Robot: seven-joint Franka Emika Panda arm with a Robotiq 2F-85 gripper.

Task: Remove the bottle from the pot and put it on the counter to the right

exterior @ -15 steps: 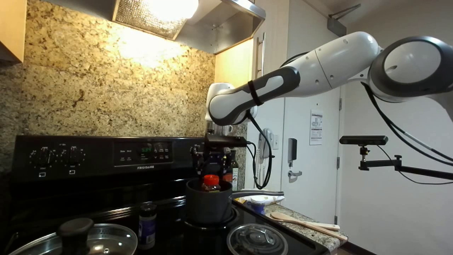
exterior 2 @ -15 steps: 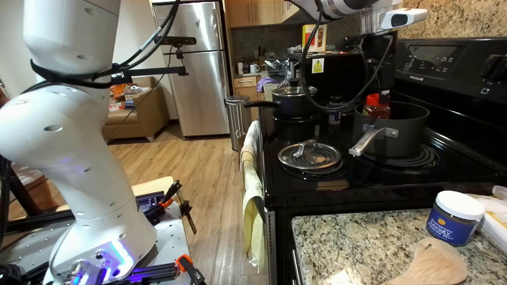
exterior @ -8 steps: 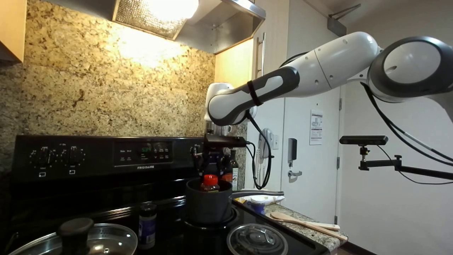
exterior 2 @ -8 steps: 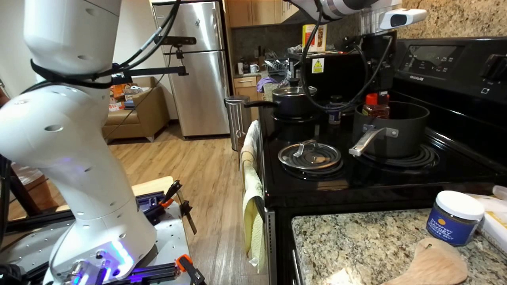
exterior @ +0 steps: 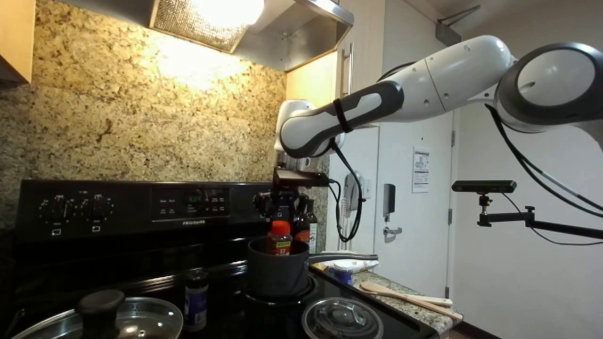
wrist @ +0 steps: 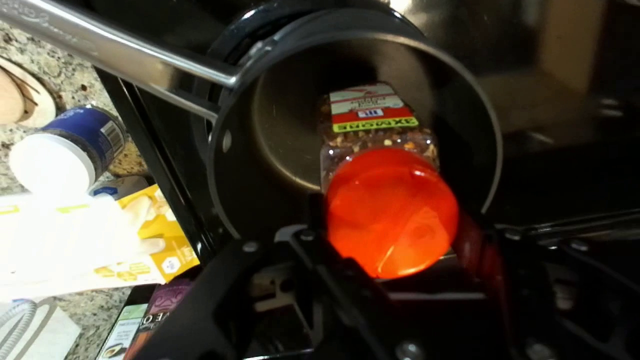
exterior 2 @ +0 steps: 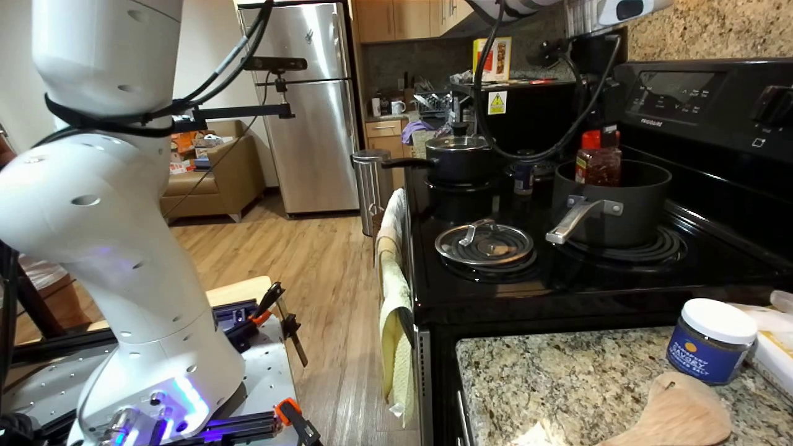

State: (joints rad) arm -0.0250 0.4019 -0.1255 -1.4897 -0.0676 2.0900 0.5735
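Note:
The bottle (exterior: 281,246) has a red cap, a reddish-brown body and a label. My gripper (wrist: 392,222) is shut on its red cap, one finger on each side. The bottle (exterior 2: 598,166) is raised partly out of the dark grey pot (exterior 2: 638,214). Its lower end is hidden behind the pot wall in both exterior views. In the wrist view the bottle's label (wrist: 370,107) faces up inside the pot's rim (wrist: 495,135). The counter (exterior 2: 557,378) is speckled granite beside the stove, also seen in the wrist view (wrist: 95,312).
The pot's metal handle (exterior 2: 576,222) sticks out toward the counter side. A glass lid (exterior 2: 486,243) lies on the front burner. A blue jar with a white lid (exterior 2: 712,347), a wooden spoon (exterior 2: 681,412) and a yellow-white box (wrist: 150,240) lie on the counter. Dark bottles (exterior: 311,226) stand behind.
My gripper and the bottle have risen during the last half second. More of the bottle's body and label now shows above the pot's rim. The pot has not moved.

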